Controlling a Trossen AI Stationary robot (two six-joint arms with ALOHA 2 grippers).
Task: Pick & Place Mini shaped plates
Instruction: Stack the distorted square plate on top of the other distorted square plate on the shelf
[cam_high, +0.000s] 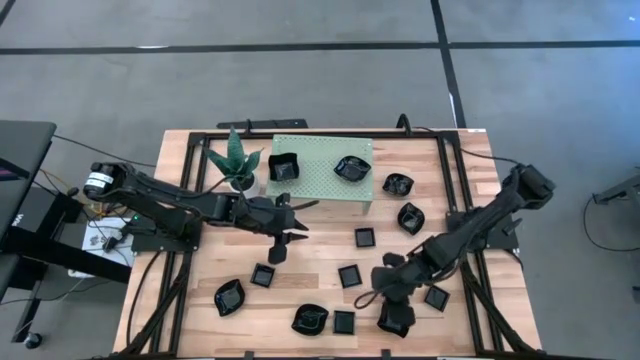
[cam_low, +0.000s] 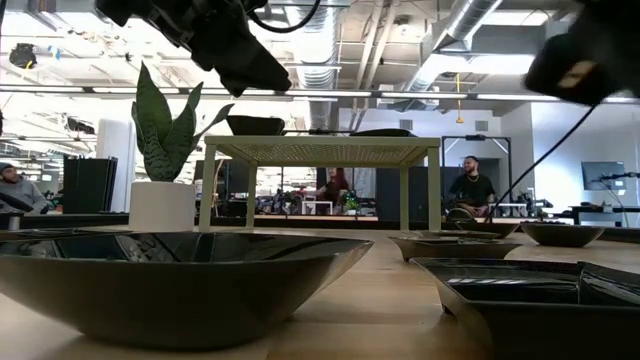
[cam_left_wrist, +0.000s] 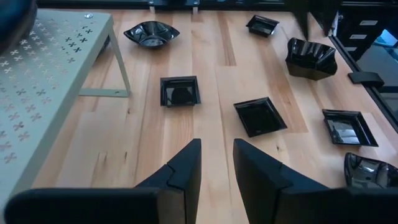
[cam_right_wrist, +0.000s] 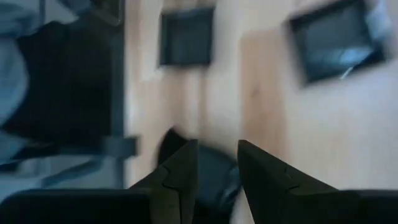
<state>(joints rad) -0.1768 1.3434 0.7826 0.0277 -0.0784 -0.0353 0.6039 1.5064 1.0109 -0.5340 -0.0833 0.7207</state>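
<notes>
- Two mini shaped plates (cam_high: 284, 166) already on the pale green stand (cam_high: 372, 147), evidently the drop-off; the rest scattered across the bench (cam_high: 180, 150), mostly in front of and right of the stand.
- Left tool (cam_high: 281, 243) hovering in front of the stand, fingers slightly apart, empty, aimed over a square plate (cam_left_wrist: 180, 91); likely set for a pick.
- Right tool (cam_high: 396, 318) low near the bench's front edge, fingers parted over a dark plate (cam_right_wrist: 211, 177); contact with it unclear.
- Potted plant (cam_high: 233, 163) beside the stand's left end, crowding that approach.
- Bare wood ahead of the left tool; front rail close to the right tool.
</notes>
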